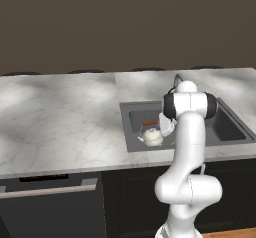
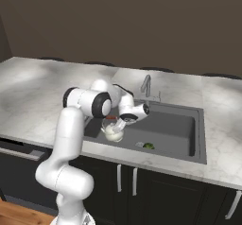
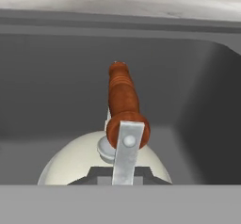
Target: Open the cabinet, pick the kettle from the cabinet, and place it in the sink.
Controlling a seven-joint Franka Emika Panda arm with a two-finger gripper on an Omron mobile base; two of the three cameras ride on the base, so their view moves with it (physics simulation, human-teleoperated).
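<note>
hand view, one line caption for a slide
Kettle with its reddish-brown wooden handle, low inside the dark grey sink.

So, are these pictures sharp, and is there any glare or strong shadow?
Left base view: soft, with grey shading on the marble counter. Right base view: soft; sink evenly dark, no glare. Hand view: kettle handle sharpest, no glare.

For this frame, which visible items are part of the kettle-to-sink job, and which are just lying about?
Part of the job:
- kettle, inside the basin
- sink
- gripper, shut at the kettle's handle

Just lying about:
- cabinet below the counter
- faucet
- small green item on the sink floor
- marble counter
- dark front with horizontal bar
</note>
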